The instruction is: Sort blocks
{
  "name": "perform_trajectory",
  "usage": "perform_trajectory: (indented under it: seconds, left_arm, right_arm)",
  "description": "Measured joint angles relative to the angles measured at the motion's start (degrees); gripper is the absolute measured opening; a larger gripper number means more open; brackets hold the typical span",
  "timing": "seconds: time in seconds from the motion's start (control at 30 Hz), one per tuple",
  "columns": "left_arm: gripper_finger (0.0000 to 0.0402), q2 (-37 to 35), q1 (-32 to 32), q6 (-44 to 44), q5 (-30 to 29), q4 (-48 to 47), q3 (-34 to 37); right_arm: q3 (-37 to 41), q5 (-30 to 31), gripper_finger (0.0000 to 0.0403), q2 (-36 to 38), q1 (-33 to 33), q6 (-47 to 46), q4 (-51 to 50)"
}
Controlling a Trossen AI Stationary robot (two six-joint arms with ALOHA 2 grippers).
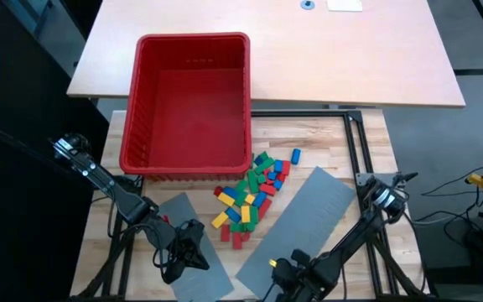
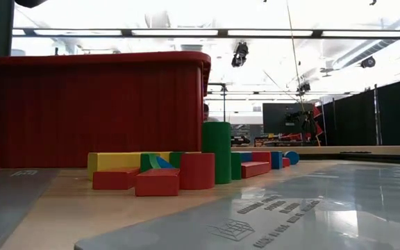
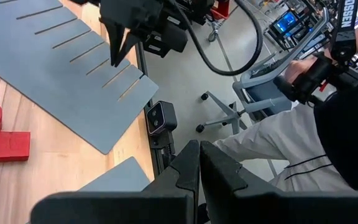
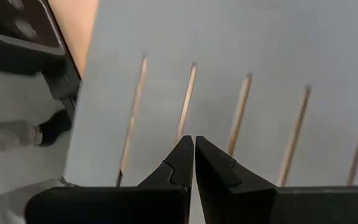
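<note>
Left pincer pinched closed over grey panel — beside blocks.

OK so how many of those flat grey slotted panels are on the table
2. The larger grey panel lies right of the blocks; the smaller grey panel lies at the near edge, partly under the left gripper.

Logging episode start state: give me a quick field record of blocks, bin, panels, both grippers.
blocks: loose pile in red, green, blue and yellow on the table, just in front of the bin; none in the bin
bin: red, no blocks inside
panels: two grey slotted, left and right of the pile
left gripper: shut, holding nothing, over the left panel's near end
right gripper: shut, holding nothing, above the right panel
</note>
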State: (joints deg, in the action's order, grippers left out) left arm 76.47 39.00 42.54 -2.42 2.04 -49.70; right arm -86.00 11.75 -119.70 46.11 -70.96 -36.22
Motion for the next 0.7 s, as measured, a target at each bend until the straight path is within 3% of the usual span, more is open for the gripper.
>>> perform_trajectory:
  seconds: [0.4, 0.7]
  left_arm:
    - [0.0000, 0.0, 0.1, 0.0, 0.0, 0.0, 0.0]
    - [0.0000, 0.0, 0.1, -0.5, 0.0, 0.0, 0.0]
  right_arm:
    - [-0.1, -5.2, 0.0000, -1.7, 2.5, -3.1, 0.9]
    - [-0.8, -5.3, 0.0000, -1.8, 3.8, -5.2, 0.2]
